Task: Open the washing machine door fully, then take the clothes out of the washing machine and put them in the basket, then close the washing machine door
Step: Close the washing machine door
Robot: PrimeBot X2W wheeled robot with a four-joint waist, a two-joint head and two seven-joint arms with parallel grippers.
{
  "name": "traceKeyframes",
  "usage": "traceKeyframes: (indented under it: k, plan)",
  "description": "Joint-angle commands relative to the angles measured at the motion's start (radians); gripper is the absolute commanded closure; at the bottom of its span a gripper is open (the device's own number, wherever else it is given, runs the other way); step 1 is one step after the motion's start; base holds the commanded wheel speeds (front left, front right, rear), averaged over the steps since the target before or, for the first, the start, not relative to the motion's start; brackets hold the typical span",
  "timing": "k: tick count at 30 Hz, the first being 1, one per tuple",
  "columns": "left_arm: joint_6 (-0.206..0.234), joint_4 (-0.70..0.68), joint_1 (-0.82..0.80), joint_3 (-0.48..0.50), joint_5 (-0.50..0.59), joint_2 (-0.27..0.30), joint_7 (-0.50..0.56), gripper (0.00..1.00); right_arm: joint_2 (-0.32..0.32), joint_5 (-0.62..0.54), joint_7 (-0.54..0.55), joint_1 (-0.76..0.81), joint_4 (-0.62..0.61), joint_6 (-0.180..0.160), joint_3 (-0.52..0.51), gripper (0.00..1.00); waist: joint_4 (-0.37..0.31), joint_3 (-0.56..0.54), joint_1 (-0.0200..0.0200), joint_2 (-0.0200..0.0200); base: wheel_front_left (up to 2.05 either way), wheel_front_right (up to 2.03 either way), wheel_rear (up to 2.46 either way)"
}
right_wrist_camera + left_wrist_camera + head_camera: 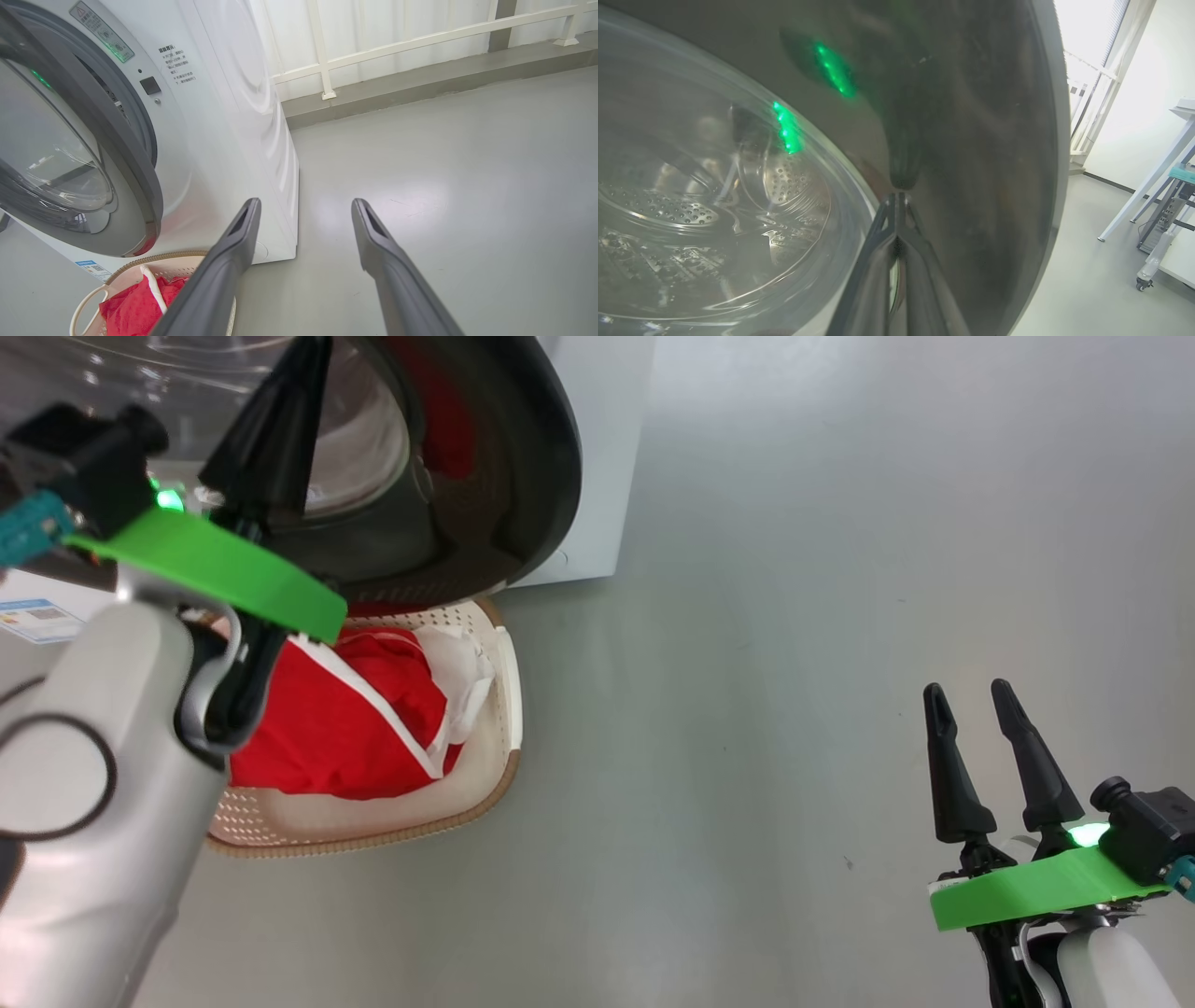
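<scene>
The washing machine door (532,476) stands ajar from the white washing machine (224,116); its black rim (126,154) and clear glass bowl hang over the basket. My left gripper (317,355) is shut, holding nothing. Its tips (899,196) rest against the glossy black rim (971,140), beside the glass through which the steel drum (668,210) shows. The cream basket (509,709) sits on the floor under the door, holding the red and white clothes (345,728). My right gripper (967,693) hangs open over bare floor, well right of the basket, fingers spread (304,205).
Grey floor (794,709) stretches open to the right of the machine. A white railing (327,46) runs along the back wall. White table legs and a wheeled stand (1157,210) lie beyond the door's edge. A blue label (93,269) marks the machine's lower front.
</scene>
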Motion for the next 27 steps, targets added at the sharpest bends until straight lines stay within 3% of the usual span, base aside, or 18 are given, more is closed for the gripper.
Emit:
traceKeyframes:
  k: [1, 21, 27]
  plan:
    - [-0.006, -0.025, 0.033, 0.049, 0.002, 0.033, -0.008, 1.00, -0.002, -0.009, -0.006, 0.002, -0.020, 0.007, 0.022, 0.00, 0.016, -0.021, 0.0000, 0.0000, 0.00, 0.00, 0.00]
    - [-0.006, -0.113, 0.434, 0.231, 0.162, -0.054, -0.008, 1.00, -0.002, -0.073, -0.006, 0.104, -0.012, 0.007, -0.013, 0.00, 0.113, -0.162, 0.0000, 0.0000, 0.00, 0.00, 0.00]
    - [-0.006, -0.143, 0.554, 0.304, 0.212, -0.072, -0.008, 0.93, -0.002, -0.083, -0.006, 0.138, -0.015, 0.007, -0.028, 0.00, 0.121, -0.197, 0.0000, 0.0000, 0.00, 0.00, 0.00]
